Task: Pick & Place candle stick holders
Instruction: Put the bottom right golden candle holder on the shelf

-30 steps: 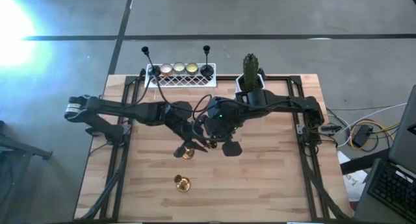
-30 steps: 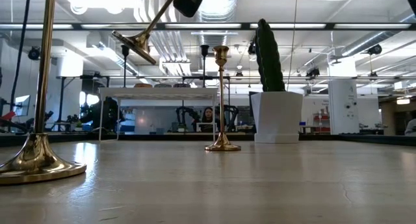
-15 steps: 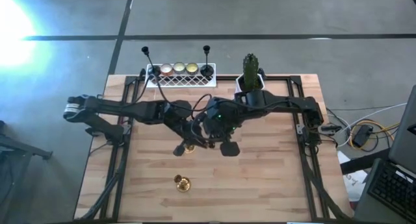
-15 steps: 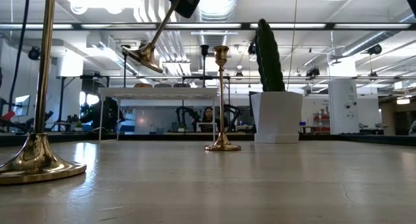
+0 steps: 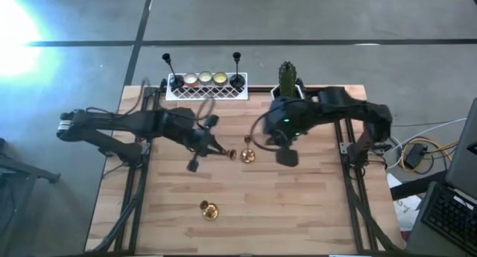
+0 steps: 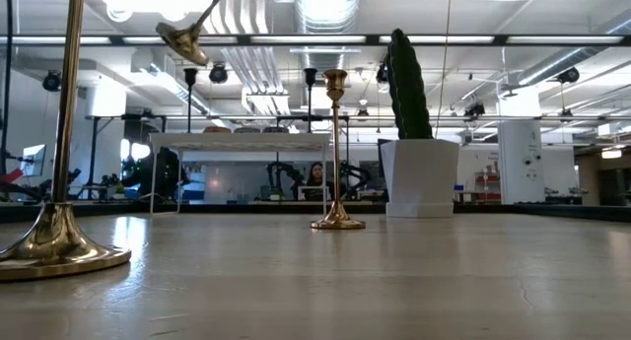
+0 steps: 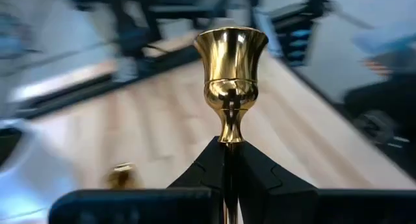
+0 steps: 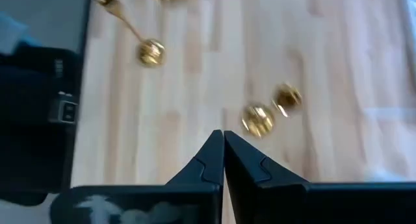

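My left gripper [image 5: 211, 144] is left of the table's middle, raised, and shut on a shiny gold stemmed holder [image 5: 229, 153]. Its cup [image 7: 231, 55] sticks out past the fingertips. Its round base [image 6: 182, 42] shows high in the low view. My right gripper [image 5: 284, 150] is shut and empty [image 8: 223, 146], right of the middle. A second gold holder [image 5: 248, 154] stands upright on its base between the grippers. A third [image 5: 209, 209] stands nearer the front edge. Three cream-gold cups [image 5: 205, 78] and a black holder [image 5: 237, 63] sit in the white tray [image 5: 179, 93]. My left gripper pinches the gold holder's slim stem [image 7: 227, 141], just below the cup's knob, between its two fingers. The fingers come slanting from the table's left, and the stem runs along them. The holder is lifted clear and tilted, base lower toward the left, cup past the fingertips.
A white pot with a green cactus [image 5: 287, 82] stands at the far edge, close behind my right arm. A second black holder [image 5: 167, 62] stands at the tray's left end. Black frame rails run along both table sides.
My left gripper has carried the gold holder up and toward the table's left and far side, still tilted. My right gripper has drawn away from the middle toward the right and far side, which uncovers the standing gold holder.
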`<state>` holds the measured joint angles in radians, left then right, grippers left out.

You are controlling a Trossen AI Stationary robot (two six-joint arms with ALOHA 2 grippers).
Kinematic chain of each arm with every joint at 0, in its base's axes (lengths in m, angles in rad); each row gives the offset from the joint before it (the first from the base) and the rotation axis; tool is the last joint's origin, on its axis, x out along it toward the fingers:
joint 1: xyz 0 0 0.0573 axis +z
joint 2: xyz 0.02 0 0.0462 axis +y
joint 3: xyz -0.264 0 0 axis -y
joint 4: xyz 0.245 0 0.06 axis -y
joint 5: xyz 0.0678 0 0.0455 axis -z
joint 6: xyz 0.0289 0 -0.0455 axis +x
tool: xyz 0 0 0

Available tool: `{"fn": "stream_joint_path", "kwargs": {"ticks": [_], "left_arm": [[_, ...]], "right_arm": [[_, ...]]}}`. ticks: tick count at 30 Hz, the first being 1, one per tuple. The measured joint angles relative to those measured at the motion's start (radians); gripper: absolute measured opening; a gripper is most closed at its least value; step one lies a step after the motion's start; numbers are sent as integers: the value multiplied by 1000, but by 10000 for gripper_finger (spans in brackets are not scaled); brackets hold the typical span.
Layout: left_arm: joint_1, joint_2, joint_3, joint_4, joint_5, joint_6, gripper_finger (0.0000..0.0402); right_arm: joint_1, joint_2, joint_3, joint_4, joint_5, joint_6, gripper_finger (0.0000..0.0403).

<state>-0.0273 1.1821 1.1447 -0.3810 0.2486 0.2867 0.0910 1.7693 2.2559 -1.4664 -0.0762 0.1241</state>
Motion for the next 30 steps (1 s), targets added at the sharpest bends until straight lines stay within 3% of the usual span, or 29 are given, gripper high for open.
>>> {"fn": "stream_joint_path", "kwargs": {"ticks": [5,9,16,23,30], "left_arm": [[0,-71,-6,54,-267,-5,20],[10,-113,-38,199,-440,-16,20],[77,-191,-152,423,-671,-70,20],[125,-282,-351,824,-787,-83,20],[133,-283,-553,1255,-1012,51,20]], "right_arm": [[36,-89,-27,-106,164,113,8],[72,-153,-133,-106,338,166,8],[81,-328,-442,-86,368,285,8],[81,-523,-801,123,447,333,8],[80,-687,-1109,410,613,340,8]]}}
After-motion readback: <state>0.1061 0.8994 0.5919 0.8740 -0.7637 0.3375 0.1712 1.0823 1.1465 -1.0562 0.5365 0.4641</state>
